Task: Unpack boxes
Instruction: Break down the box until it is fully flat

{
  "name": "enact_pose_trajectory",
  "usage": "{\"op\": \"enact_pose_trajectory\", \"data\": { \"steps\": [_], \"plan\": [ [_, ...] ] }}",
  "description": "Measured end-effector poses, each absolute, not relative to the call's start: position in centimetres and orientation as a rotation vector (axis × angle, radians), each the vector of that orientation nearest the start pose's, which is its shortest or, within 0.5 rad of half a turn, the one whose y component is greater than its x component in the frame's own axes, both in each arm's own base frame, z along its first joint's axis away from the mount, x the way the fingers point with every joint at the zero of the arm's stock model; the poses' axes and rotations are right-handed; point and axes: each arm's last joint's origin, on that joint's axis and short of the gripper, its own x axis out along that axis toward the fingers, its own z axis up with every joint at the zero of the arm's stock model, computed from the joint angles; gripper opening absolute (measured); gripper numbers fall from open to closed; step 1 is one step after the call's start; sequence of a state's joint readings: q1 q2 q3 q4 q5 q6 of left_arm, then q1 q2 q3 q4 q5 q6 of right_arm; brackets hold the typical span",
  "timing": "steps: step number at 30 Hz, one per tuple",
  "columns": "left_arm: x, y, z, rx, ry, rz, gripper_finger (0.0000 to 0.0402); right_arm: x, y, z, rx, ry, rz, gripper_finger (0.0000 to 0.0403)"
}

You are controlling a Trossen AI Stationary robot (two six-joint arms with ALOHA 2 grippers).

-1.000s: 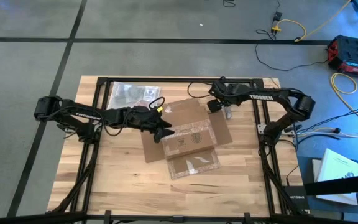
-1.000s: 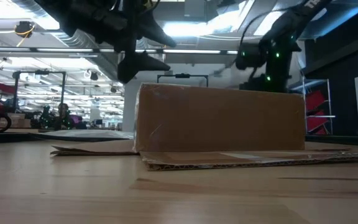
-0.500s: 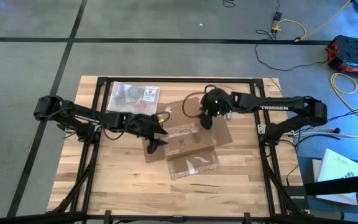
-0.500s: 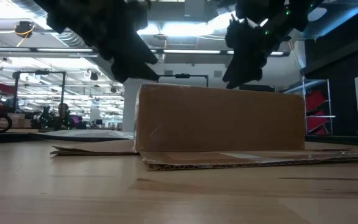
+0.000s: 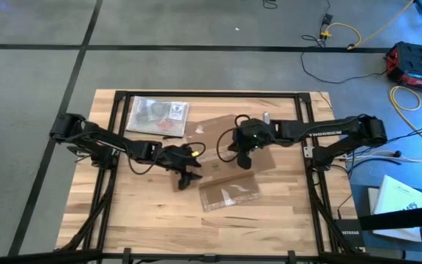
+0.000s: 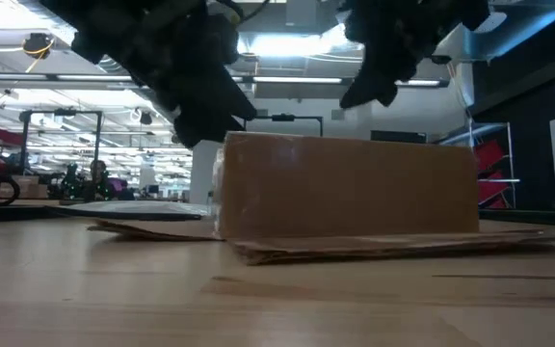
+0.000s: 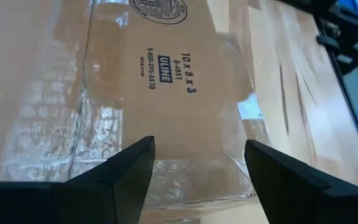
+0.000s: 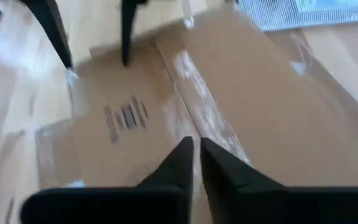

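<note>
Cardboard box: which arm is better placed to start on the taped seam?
Probably the right. The right gripper is shut above the cardboard box's top, near its taped seam. The left gripper hangs open at the box's left edge.

Clear plastic bag (image 5: 157,115) on wooden table (image 5: 123,213), far-left corner

Light wood plank surface (image 5: 123,213) inside a black frame. On it — flat brown cardboard box (image 5: 226,165) near the middle, flaps spread on the planks, and a clear plastic bag (image 5: 156,116) at the far-left side, near the box.
</note>
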State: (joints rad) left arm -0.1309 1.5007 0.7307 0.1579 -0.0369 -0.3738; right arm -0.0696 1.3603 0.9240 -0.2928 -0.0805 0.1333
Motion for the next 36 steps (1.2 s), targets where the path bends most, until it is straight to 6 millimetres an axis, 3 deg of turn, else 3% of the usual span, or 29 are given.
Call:
{"op": "enact_pose_trajectory", "data": {
  "steps": [7,17,22,28,33,36],
  "plan": [
    [30.2,-4.2,17.3,-0.412,0.625,0.058,0.0239,28.8,-0.9,27.4,0.228,0.731,-0.070,0.0002],
    [30.2,-4.1,17.1,-0.390,0.638,0.051,0.0239,28.3,-1.0,29.3,0.213,0.814,-0.164,0.0000],
    [30.2,-4.0,17.1,-0.394,0.639,0.051,0.0239,29.3,-1.1,26.9,0.252,0.924,-0.196,0.0000],
    [30.2,-4.0,17.0,-0.402,0.640,0.054,0.0239,31.2,-0.9,20.9,0.312,1.143,-0.185,0.0000],
    [30.2,-4.0,16.9,-0.405,0.643,0.055,0.0239,32.2,-0.5,19.3,0.332,1.204,-0.152,0.0000],
    [30.2,-4.0,16.9,-0.410,0.645,0.059,0.0239,32.2,-0.3,21.3,0.298,1.156,-0.161,0.0000]
  ]
}}
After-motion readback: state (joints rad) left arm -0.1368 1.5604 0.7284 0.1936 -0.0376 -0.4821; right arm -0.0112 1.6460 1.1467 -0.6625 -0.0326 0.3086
